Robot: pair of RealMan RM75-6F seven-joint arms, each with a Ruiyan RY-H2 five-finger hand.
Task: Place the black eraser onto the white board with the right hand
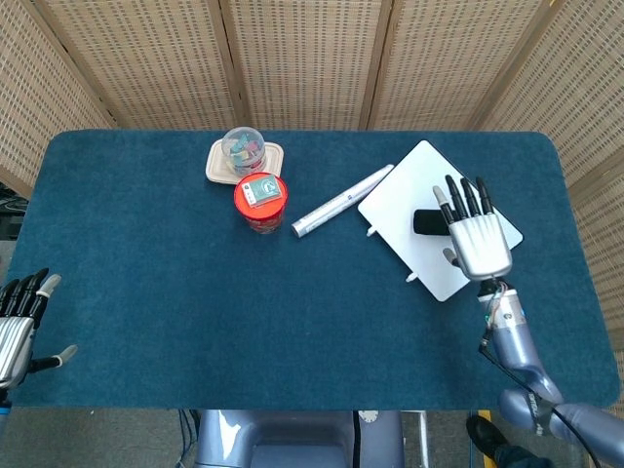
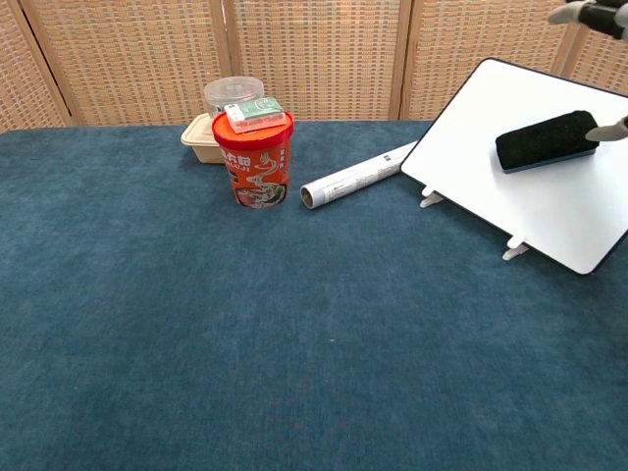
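Note:
The black eraser (image 1: 427,221) (image 2: 546,140) lies flat on the white board (image 1: 409,200) (image 2: 510,196) at the table's right side. My right hand (image 1: 477,237) hovers just right of the eraser with its fingers spread, holding nothing; only its fingertips (image 2: 589,12) show at the chest view's top right edge. My left hand (image 1: 18,327) hovers open at the table's near left corner, far from the board.
A rolled paper tube (image 1: 341,201) (image 2: 357,176) lies left of the board. A red cup (image 1: 259,202) (image 2: 253,157) with a small box on its lid stands in front of a clear tub on a beige tray (image 1: 244,159) (image 2: 209,132). Wicker screens stand behind the blue table.

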